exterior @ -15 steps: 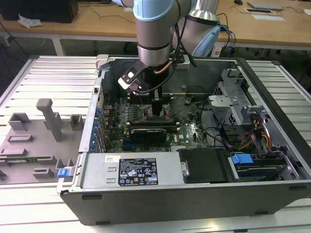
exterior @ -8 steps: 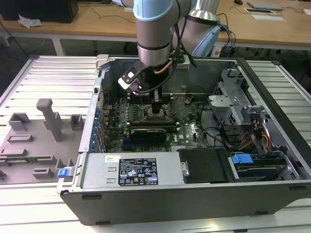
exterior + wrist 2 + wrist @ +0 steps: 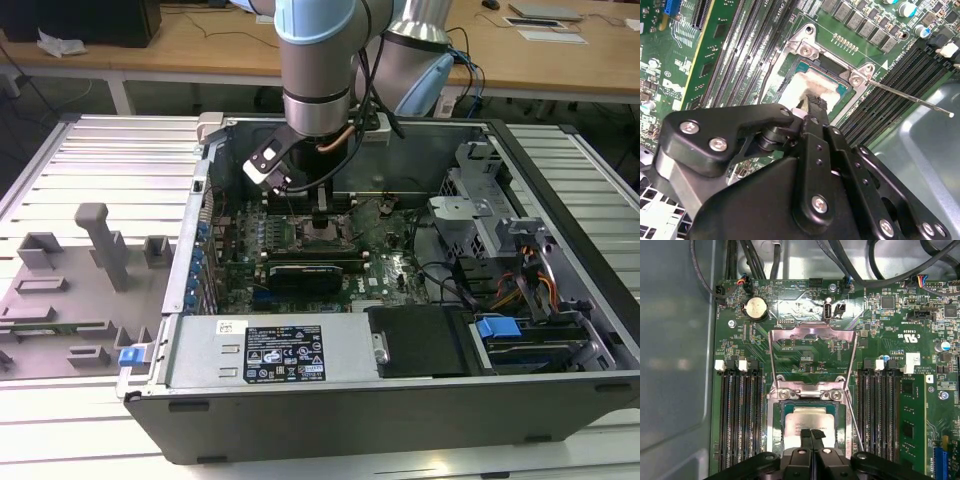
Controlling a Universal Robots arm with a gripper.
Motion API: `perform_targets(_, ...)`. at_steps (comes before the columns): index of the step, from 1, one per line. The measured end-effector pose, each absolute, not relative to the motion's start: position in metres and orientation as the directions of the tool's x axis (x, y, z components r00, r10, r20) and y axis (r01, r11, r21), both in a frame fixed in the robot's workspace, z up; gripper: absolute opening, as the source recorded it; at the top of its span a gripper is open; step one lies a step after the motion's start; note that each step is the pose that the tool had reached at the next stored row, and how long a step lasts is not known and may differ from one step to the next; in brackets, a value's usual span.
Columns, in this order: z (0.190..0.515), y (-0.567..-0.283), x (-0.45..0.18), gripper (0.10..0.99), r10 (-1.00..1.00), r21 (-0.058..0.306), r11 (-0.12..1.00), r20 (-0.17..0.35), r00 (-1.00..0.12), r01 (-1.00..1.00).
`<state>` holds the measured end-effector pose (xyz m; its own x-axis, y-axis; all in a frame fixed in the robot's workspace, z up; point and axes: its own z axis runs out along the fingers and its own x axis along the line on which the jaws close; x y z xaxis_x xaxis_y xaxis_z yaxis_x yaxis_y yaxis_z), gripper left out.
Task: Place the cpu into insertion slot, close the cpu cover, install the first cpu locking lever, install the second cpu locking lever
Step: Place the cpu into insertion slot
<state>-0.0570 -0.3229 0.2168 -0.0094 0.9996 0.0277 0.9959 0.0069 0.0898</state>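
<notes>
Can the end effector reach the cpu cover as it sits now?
Likely yes. The cover stands flipped open just beyond the socket, with nothing across it. The end effector, shut, sits low over the chip in the socket, close to the cover's hinge edge.

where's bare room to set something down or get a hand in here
Free: slatted table at the exterior view's right of the grey case, and behind the grey fixture tray. Crowded: insertion slot between memory slots, end effector over the cpu.
</notes>
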Motion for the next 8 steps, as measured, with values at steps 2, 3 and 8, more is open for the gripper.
perform_targets(2,0.218,-0.323,-0.057,0.106,1.000,0.090,0.007,0.027,-0.009,0.996)
perform_targets(3,0.220,-0.323,-0.057,0.106,1.000,0.090,0.007,0.027,-0.009,0.996)
perform_targets(8,0.232,-0.323,-0.057,0.106,1.000,0.090,0.007,0.024,-0.009,0.996)
